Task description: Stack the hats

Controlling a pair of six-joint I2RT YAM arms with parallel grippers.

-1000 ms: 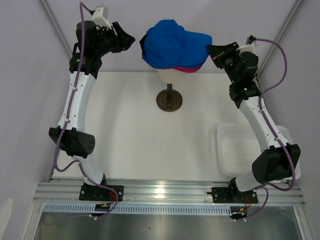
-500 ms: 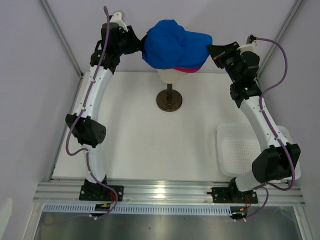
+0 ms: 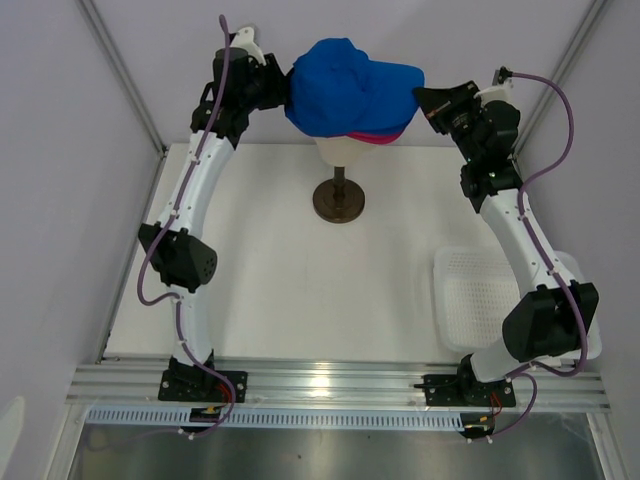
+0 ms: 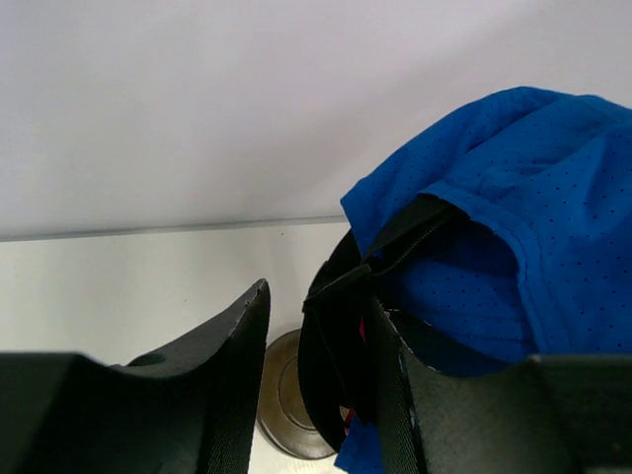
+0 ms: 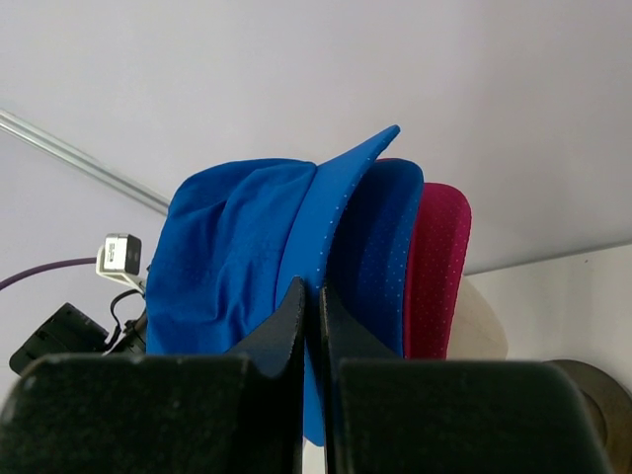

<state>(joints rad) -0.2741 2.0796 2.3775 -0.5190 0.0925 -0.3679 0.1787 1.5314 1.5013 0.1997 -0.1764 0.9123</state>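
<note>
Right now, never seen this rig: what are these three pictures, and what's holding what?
A left arm and a right arm are bolted at the near edge of a white table. The wide picture looks down from above and behind them. The other two come from a camera on each wrist, looking past that arm's own fingers.

On the table are a cream mannequin head on a dark round stand and, to the right, a white mesh basket. The head wears two blue caps over a pink cap.

The left hand is open, its jaws either side of the top cap's black back strap. The right hand is shut at the top brim; whether it pinches it is unclear.
</note>
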